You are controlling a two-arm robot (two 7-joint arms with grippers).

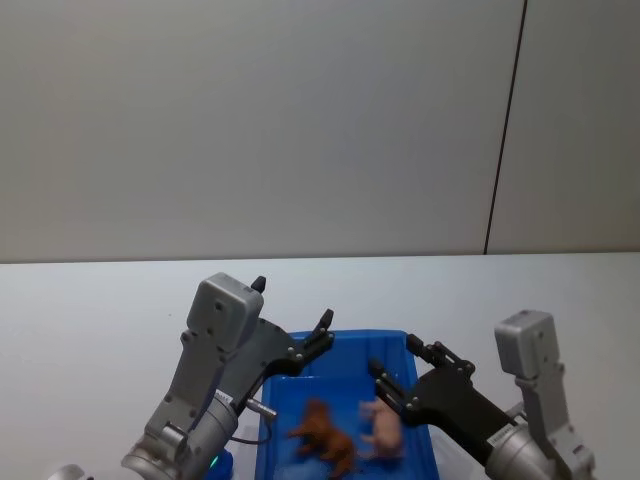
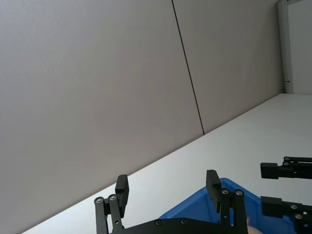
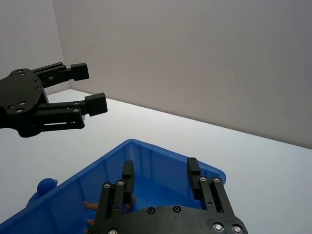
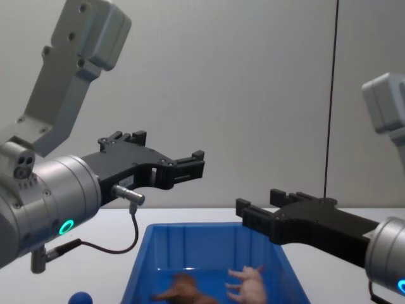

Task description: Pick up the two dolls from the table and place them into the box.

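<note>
Both dolls lie inside the blue box (image 1: 372, 336): the brown shaggy doll (image 1: 326, 436) on the left, the pale pink pig doll (image 1: 383, 430) on the right. From the chest I see the brown doll (image 4: 183, 288) and the pig (image 4: 248, 286) on the box's floor (image 4: 190, 228). My left gripper (image 1: 293, 303) hangs open and empty over the box's far left corner. Above the far right part, my right gripper (image 1: 394, 356) is open and empty too. In the wrist views the left gripper (image 2: 167, 180) and right gripper (image 3: 160, 166) hold nothing.
A small blue ball (image 4: 80, 297) rests on the white table (image 1: 80, 320) left of the box, also seen as the ball (image 3: 46, 185) outside the box wall. A grey wall stands behind the table.
</note>
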